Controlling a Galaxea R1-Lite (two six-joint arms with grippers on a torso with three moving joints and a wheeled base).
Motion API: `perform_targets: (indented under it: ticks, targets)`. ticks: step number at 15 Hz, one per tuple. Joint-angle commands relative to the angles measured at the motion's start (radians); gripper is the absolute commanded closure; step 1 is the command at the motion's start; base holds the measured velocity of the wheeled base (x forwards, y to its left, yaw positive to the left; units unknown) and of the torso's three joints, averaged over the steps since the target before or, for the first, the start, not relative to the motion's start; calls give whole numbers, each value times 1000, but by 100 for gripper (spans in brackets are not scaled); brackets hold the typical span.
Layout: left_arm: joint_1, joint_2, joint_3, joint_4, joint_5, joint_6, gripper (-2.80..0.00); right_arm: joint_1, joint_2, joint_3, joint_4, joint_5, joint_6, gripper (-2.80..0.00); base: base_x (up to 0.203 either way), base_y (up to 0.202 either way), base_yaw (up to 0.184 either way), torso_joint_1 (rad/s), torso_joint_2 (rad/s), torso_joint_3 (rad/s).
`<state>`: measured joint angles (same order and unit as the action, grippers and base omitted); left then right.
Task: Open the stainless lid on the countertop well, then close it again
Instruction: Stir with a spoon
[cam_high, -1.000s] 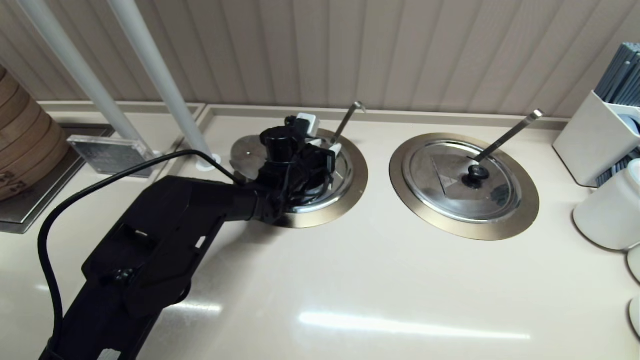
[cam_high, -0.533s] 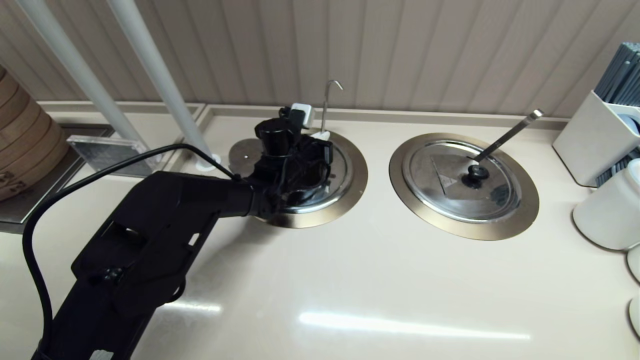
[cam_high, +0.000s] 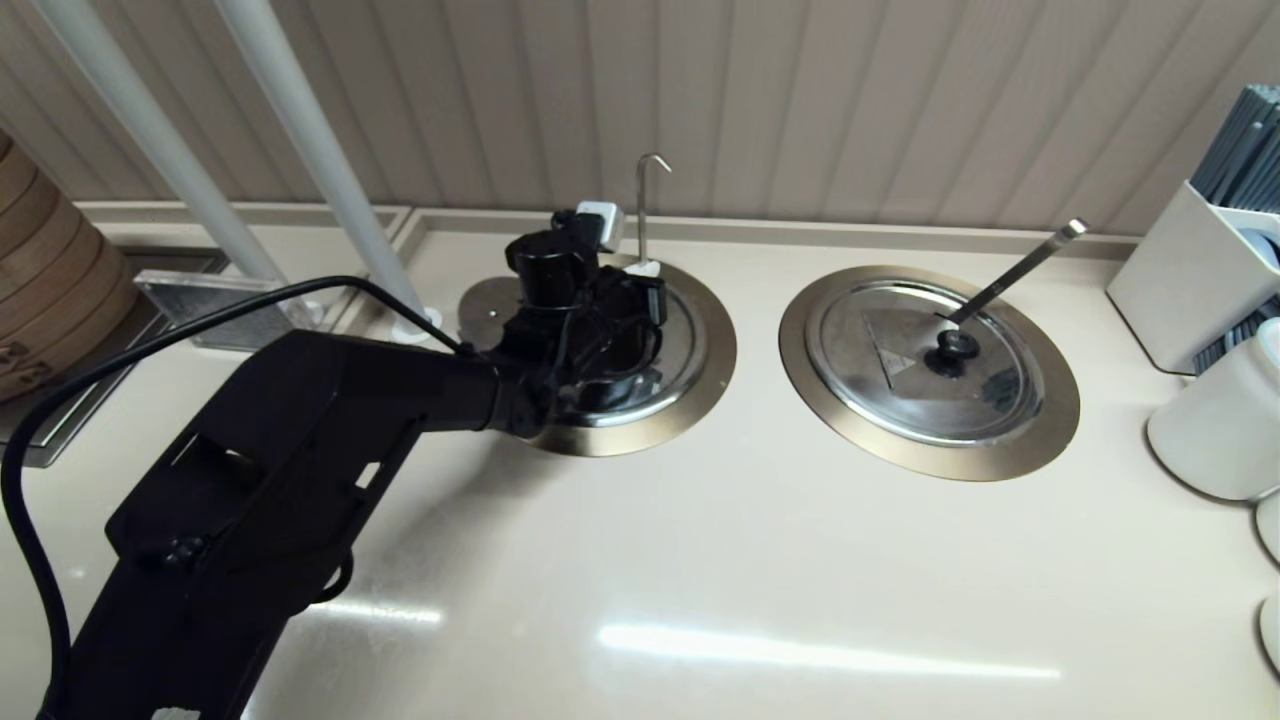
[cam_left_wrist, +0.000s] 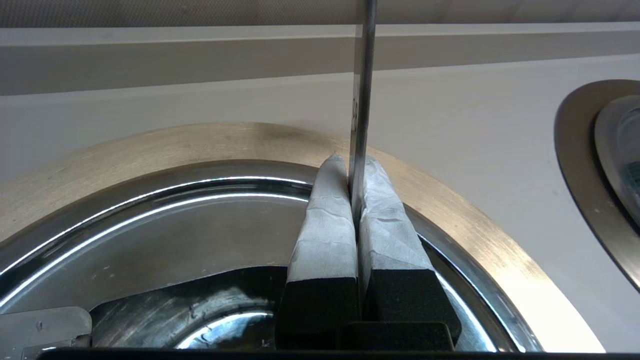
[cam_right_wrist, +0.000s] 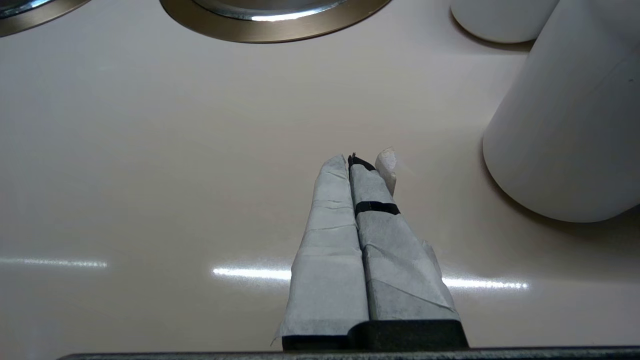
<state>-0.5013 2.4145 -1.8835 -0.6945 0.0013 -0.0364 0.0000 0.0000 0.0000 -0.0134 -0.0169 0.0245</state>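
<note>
The stainless lid (cam_high: 487, 305) lies off its opening, at the far left of the well. Only a part of the disc shows past the left arm, and its knob is hidden.

The pale surface (cam_high: 700, 560) carries two wells. The right one sits covered by the twin lid (cam_high: 900, 360). The countertop well (cam_high: 712, 350), on the left, stands open, its shiny steel wall bare in the wrist view.

The left end effector (cam_left_wrist: 356, 172) reaches over the well's far rim, pinched tight on the thin ladle handle (cam_high: 640, 215), which stands upright with its hooked tip on top. The right end effector (cam_right_wrist: 357, 167) is parked low over the near right surface, fingers pressed together on nothing.

Closing looks to be the step in hand. The handle likely has to meet the lid's rim slot, so hold it steady without twisting, lay it gently against the rim, and only then let go and reach for the lid.
</note>
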Motion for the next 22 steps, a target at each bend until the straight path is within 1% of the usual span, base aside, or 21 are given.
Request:
perform_targets:
  ticks: [1, 3, 5, 7, 8, 9, 11, 14, 17, 19, 20, 22]
  targets:
    - [1, -67, 55, -5, 0, -2, 0, 0, 0, 5, 0, 0, 0, 0, 0, 0, 0, 0, 0, 0]
    - [2, -127, 138, -9, 0, -3, 0, 0, 0, 5, 0, 0, 0, 0, 0, 0, 0, 0, 0, 0]
    - [5, -170, 222, -52, 6, -2, 0, 0, 0, 5, 0, 0, 0, 0, 0, 0, 0, 0, 0, 0]
    - [19, -205, 285, -82, 28, -2, 0, 0, 0, 5, 0, 0, 0, 0, 0, 0, 0, 0, 0, 0]
    - [25, -212, 294, -87, 43, -4, 0, 0, 0, 5, 0, 0, 0, 0, 0, 0, 0, 0, 0, 0]
    - [33, -213, 289, -93, 73, -16, 0, 0, 0, 5, 0, 0, 0, 0, 0, 0, 0, 0, 0, 0]
    - [41, -206, 240, -89, 83, -17, 0, 0, 0, 5, 0, 0, 0, 0, 0, 0, 0, 0, 0, 0]
    - [44, -220, 191, -42, 85, -16, 0, 0, 0, 5, 0, 0, 0, 0, 0, 0, 0, 0, 0, 0]
    - [43, -224, 191, -48, 83, -19, 0, 0, 0, 5, 0, 0, 0, 0, 0, 0, 0, 0, 0, 0]
    - [39, -224, 191, -62, 81, -31, 0, 0, 0, 5, 0, 0, 0, 0, 0, 0, 0, 0, 0, 0]
    - [35, -224, 193, -78, 81, -58, 0, 0, 0, 5, 0, 0, 0, 0, 0, 0, 0, 0, 0, 0]
    - [25, -245, 198, -72, 78, -117, 0, 0, 0, 5, 0, 0, 0, 0, 0, 0, 0, 0, 0, 0]
